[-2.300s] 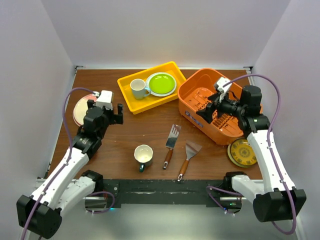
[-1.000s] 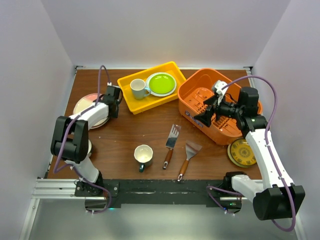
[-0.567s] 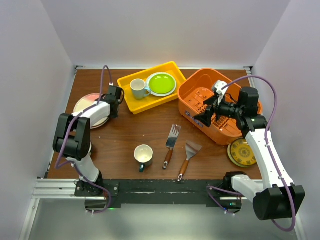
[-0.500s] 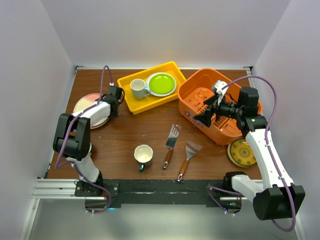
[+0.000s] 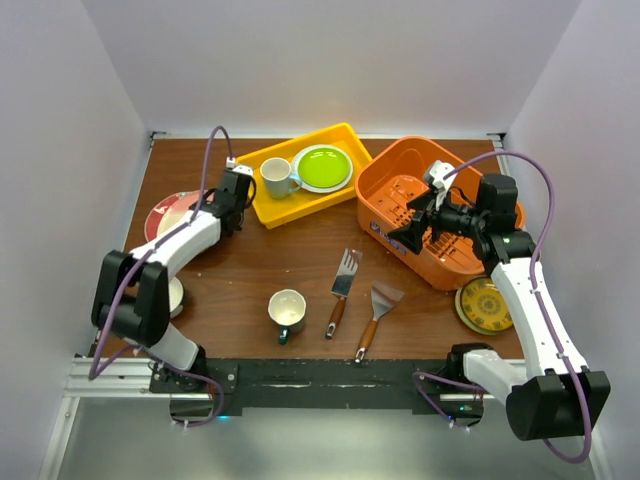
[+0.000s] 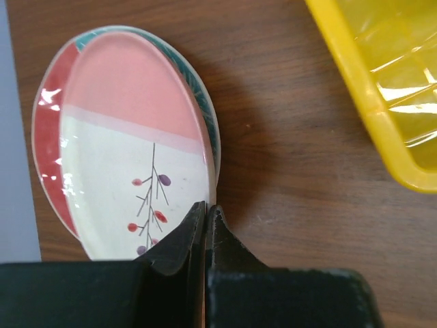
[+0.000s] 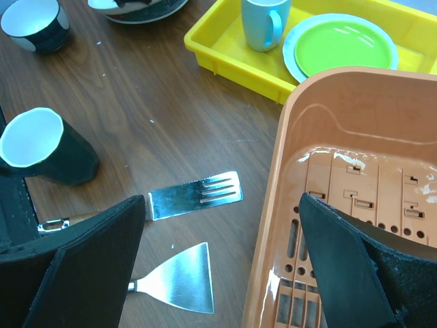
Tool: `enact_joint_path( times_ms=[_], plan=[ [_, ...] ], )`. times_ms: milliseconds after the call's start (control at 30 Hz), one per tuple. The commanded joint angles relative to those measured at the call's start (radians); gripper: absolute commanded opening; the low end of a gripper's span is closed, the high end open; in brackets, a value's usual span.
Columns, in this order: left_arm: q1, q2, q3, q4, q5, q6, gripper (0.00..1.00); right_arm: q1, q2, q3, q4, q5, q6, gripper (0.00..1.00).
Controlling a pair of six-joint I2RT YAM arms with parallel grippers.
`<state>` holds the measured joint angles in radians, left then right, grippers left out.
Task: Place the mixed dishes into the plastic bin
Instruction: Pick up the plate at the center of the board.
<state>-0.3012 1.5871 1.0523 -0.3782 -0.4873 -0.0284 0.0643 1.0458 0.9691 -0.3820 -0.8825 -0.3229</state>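
Currently listed on the brown table point(image 5: 300, 245): left gripper point(image 6: 205, 213), fingers pressed together on the near rim of a pink plate point(image 6: 123, 157) — pink upper band, cream lower half with a twig-and-berry motif — at the table's left edge, beside the yellow tray point(image 5: 258, 198). That plate sits tilted over a teal-rimmed plate point(image 6: 206, 113) beneath it; whether its far edge touches the lower plate cannot be told. Next, right gripper point(image 7: 222, 201), jaws spread wide with nothing between them, hanging over the near-left part of the orange plastic bin point(image 5: 400, 148), which stands at the table's far right corner. Inside the yellow tray, at the far edge near centre: white mug with a pale-blue handle point(image 5: 276, 177) and lime green plate point(image 5: 322, 167), side by side. Toward the near edge, centre: dark-teal mug point(image 5: 287, 312), upright, cream inside; to its right a slotted spatula point(image 5: 344, 278) and a flat spatula point(image 5: 378, 312), wooden handles pointing at the near edge. At the right edge, just in front of the bin: yellow patterned plate point(image 5: 484, 305), lying flat. Near the left edge: small bowl point(image 7: 31, 20), white inside, partly hidden by the left arm in the top view.
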Motion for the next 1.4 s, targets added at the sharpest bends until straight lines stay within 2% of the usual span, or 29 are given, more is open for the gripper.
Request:
enact_joint_path(
  times_ms=[0,200,600,1167,1233,1367],
  plan=[
    [-0.026,-0.139,-0.029,0.071,-0.091,0.022,0.0,-0.003,-0.004,0.011,0.011,-0.021,-0.001,0.99],
    [-0.05,-0.228,-0.067,0.099,-0.08,0.074,0.0,-0.003,0.01,0.006,0.017,-0.023,-0.001,0.99],
    [-0.058,-0.331,-0.117,0.117,-0.008,0.084,0.0,-0.003,0.043,0.003,0.029,-0.044,0.007,0.99],
    [-0.064,-0.415,-0.166,0.134,0.039,0.073,0.0,0.0,0.098,0.003,0.06,-0.107,0.054,0.99],
    [-0.064,-0.429,-0.172,0.139,0.036,0.074,0.0,0.02,0.12,0.028,0.057,-0.11,0.076,0.99],
    [-0.064,-0.457,-0.183,0.148,0.042,0.074,0.0,0.153,0.216,0.114,-0.015,-0.037,0.076,0.98]
  ],
)
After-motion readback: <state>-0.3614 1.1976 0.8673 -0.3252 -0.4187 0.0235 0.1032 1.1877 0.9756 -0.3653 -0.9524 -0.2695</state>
